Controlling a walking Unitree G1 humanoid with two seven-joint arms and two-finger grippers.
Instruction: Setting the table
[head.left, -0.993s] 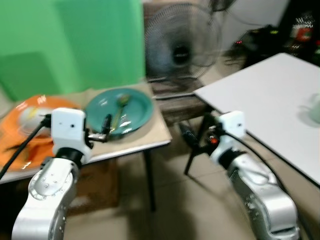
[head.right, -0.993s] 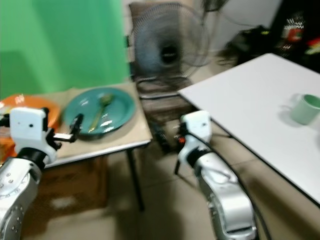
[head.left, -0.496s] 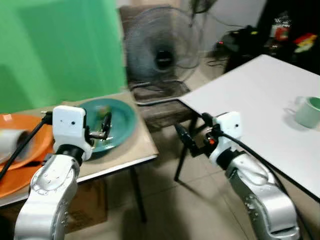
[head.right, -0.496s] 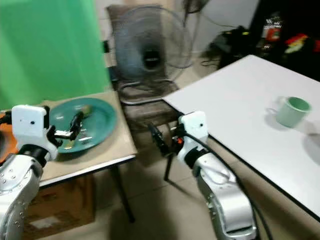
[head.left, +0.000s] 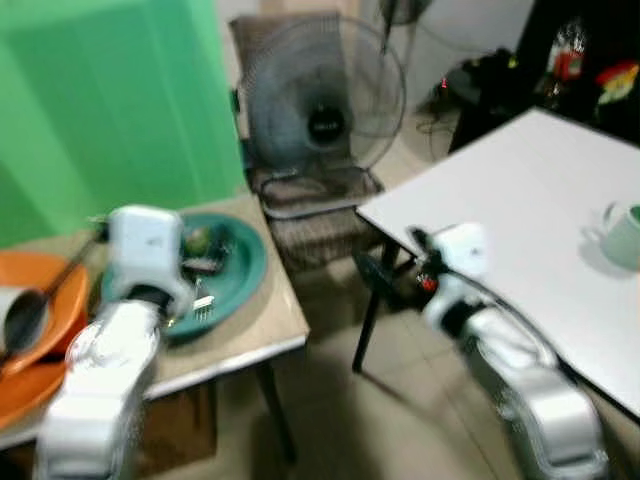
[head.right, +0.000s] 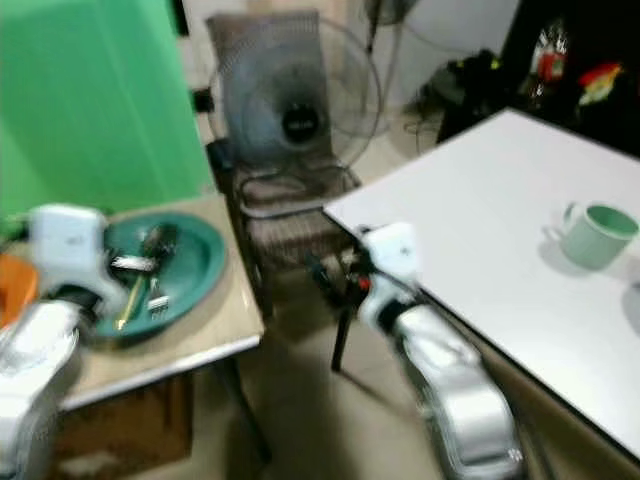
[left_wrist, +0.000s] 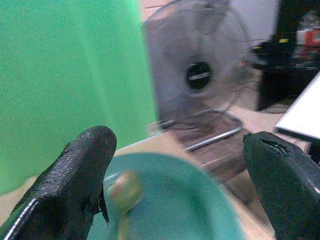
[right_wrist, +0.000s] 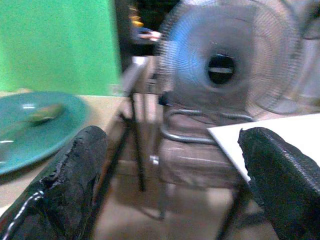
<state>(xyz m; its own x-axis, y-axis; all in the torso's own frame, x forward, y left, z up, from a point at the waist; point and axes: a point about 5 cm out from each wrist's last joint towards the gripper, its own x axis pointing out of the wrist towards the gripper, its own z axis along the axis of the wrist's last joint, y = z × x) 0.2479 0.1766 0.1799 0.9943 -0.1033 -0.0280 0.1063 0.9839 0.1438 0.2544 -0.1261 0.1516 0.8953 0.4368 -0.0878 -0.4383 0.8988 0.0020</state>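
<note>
A teal plate (head.left: 238, 282) with a spoon and other cutlery (head.right: 148, 290) on it sits on a small beige table (head.left: 270, 325). My left gripper (head.left: 205, 266) hovers open well above the plate's near side. In the left wrist view the plate (left_wrist: 175, 205) and the spoon (left_wrist: 123, 188) lie below the spread fingers (left_wrist: 75, 170). My right gripper (head.left: 388, 276) is open and empty over the gap between the two tables, higher than the white table's top. A green mug (head.right: 597, 234) stands on the white table (head.left: 520, 210) to the right.
Orange plates (head.left: 40, 320) with a pale cup (head.left: 24, 316) lying on them sit on the beige table's left part. A standing fan (head.left: 322, 105) and a chair (head.left: 315, 200) are behind the gap. A green screen (head.left: 100, 110) backs the left side. Dark clutter (head.left: 500, 80) lies far right.
The whole picture has shifted and blurred, so the camera moved. My left gripper now sits further over the teal plate. The right gripper has moved too.
</note>
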